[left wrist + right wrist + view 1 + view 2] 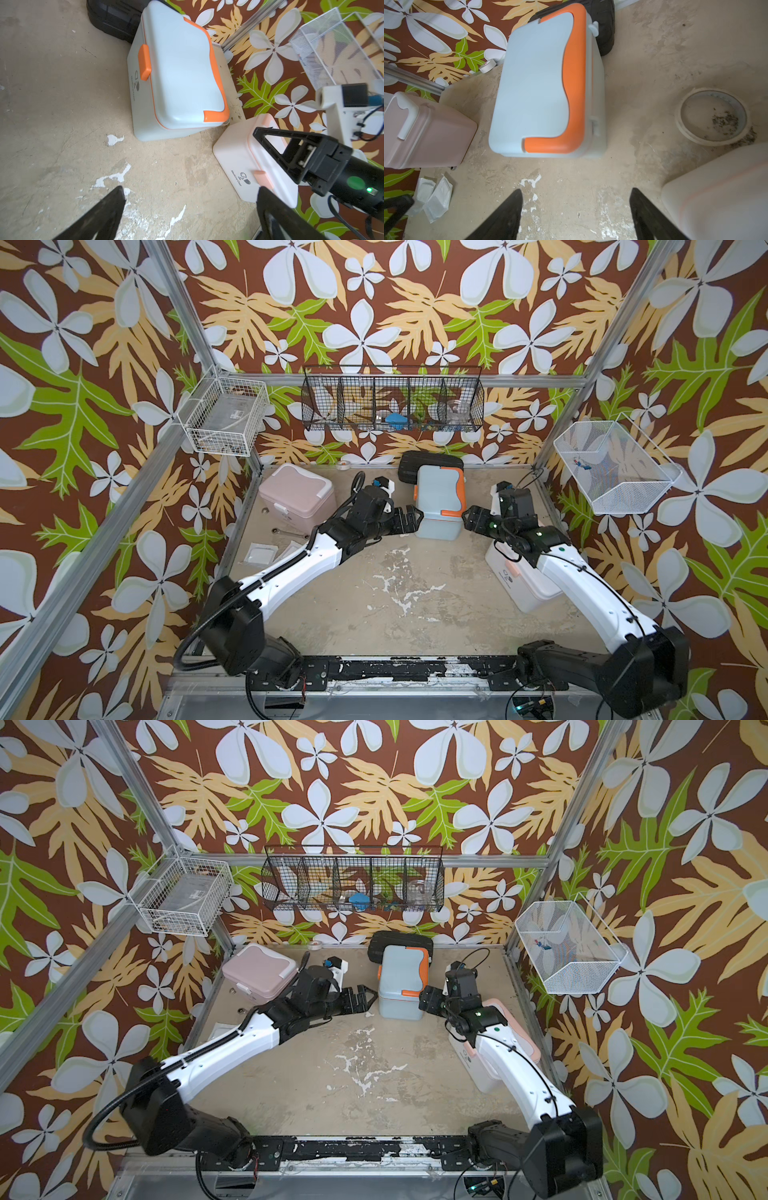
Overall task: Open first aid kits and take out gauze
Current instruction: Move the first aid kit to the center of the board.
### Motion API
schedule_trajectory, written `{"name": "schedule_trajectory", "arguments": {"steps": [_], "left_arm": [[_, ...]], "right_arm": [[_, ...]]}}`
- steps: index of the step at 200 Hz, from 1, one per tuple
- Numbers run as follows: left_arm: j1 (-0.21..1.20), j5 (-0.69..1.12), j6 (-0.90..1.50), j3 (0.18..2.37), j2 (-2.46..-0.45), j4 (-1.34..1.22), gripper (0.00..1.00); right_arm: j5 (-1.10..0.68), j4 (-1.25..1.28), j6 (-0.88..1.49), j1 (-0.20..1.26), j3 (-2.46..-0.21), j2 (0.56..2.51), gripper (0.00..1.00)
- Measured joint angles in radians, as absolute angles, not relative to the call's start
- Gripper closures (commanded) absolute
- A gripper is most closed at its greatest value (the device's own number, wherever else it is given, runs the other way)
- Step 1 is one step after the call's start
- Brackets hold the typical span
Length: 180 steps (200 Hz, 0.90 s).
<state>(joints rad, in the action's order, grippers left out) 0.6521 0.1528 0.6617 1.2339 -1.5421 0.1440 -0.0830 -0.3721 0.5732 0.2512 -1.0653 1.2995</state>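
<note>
The light blue first aid kit with orange trim [438,502] [401,982] [178,79] [533,83] stands mid-back with its lid down. My left gripper [417,519] [368,999] [191,191] is open just off its left side, over bare table. On the kit's right, my right gripper [468,516] [426,999] [576,192] is open and empty. The pink kit [297,493] [425,135] sits closed at back left. The white kit with peach trim [523,589] [239,153] lies partly under the right arm. Gauze packets [261,552] [438,195] lie on the table at left.
A flat black ribbed case [430,464] lies behind the blue kit, a tape roll [343,465] by the back wall. A roll of tape [712,116] rests on the table at right. Wire baskets [392,402] [224,418] [615,468] hang on the walls.
</note>
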Motion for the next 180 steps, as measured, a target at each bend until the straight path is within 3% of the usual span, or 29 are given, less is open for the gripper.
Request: {"name": "schedule_trajectory", "arguments": {"steps": [44,96,180], "left_arm": [[0.566,0.260,0.632,1.439,-1.789,0.152,0.00],[0.562,0.381,0.628,1.594,-1.996,0.152,0.02],[0.579,0.451,0.630,1.600,-2.033,0.157,0.04]], "right_arm": [[-0.084,-0.331,0.533,0.207,-1.303,1.579,0.13],[-0.186,-0.336,0.410,0.183,-1.511,1.849,0.14],[-0.341,-0.249,0.332,0.184,-1.477,1.883,0.20]]}}
